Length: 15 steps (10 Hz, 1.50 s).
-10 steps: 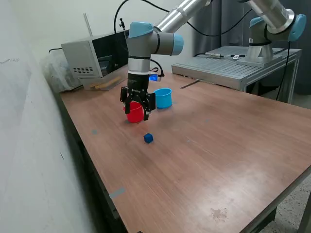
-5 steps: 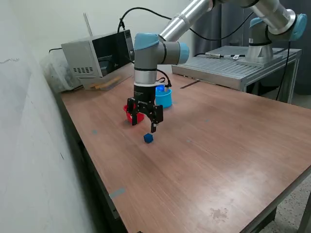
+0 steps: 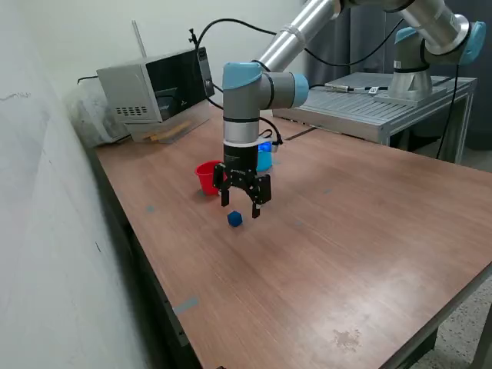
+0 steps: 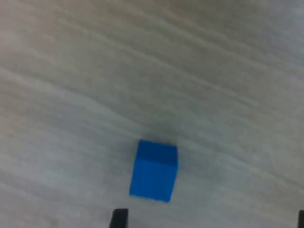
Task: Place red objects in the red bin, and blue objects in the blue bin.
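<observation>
A small dark blue cube (image 3: 235, 219) lies on the wooden table; it sits in the lower middle of the wrist view (image 4: 154, 170). My gripper (image 3: 241, 206) hangs open and empty just above and slightly behind the cube, apart from it. Two fingertips show at the wrist view's edge. The red bin (image 3: 206, 176) stands behind the gripper toward the exterior view's left. The light blue bin (image 3: 264, 159) is mostly hidden behind the arm. No red cubes or second blue cube show.
A grey microwave-like box (image 3: 146, 90) and a plastic bag (image 3: 91, 115) stand at the table's back left. A second arm's base (image 3: 415, 69) sits on a metal bench (image 3: 369, 104) behind. A wall runs along the exterior view's left.
My gripper has moved from over the red bin toward the exterior view's right and forward, and now hangs near the blue cube. The red bin is uncovered.
</observation>
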Tool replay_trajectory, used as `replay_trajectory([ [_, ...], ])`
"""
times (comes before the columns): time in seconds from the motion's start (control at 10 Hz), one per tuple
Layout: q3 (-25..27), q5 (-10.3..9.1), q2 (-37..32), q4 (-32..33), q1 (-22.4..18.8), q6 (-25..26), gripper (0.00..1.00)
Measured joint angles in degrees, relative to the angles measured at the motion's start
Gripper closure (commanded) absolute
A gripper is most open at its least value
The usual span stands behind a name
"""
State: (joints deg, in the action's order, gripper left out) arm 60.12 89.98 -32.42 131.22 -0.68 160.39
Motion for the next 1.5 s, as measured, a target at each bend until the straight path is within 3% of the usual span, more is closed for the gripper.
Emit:
replay_trajectory([
  [0.6, 2.02, 1.2, -0.05, -1.3, 0.48, 0.06, 0.0],
  [1.5, -0.53, 1.43, 1.41, -1.49, 0.92, -1.92, 0.0],
])
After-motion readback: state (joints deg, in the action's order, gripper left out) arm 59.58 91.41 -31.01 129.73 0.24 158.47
